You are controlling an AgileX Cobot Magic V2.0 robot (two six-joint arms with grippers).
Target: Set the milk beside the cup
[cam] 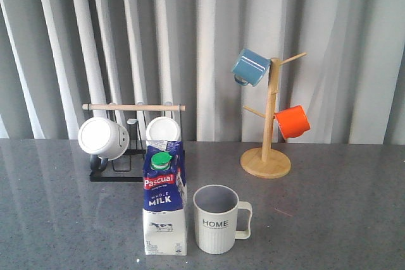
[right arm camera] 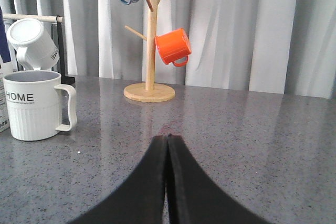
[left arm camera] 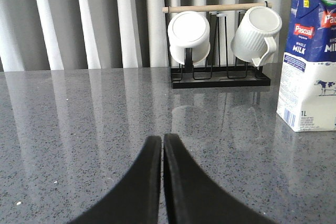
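Two things I watch on speckled grey stone table (cam: 329,219), gable-top Pascual WHOLE MILK carton (cam: 164,210) just beside ribbed cream HOME mug (cam: 218,220), my left gripper (left arm camera: 162,141) and right gripper (right arm camera: 167,140) fingers pressed together, holding nothing.

Behind everything, pale grey-white pleated curtains (cam: 202,49) hanging in long vertical folds across the whole back — no wall or window visible. Below, a dark grey speckled stone-look tabletop (cam: 329,219), glossy, mirroring the curtain folds as soft pale streaks. Even, diffuse light — faint, short shadows only. On the right half of the tabletop, a small reddish smudge (right arm camera: 167,127).
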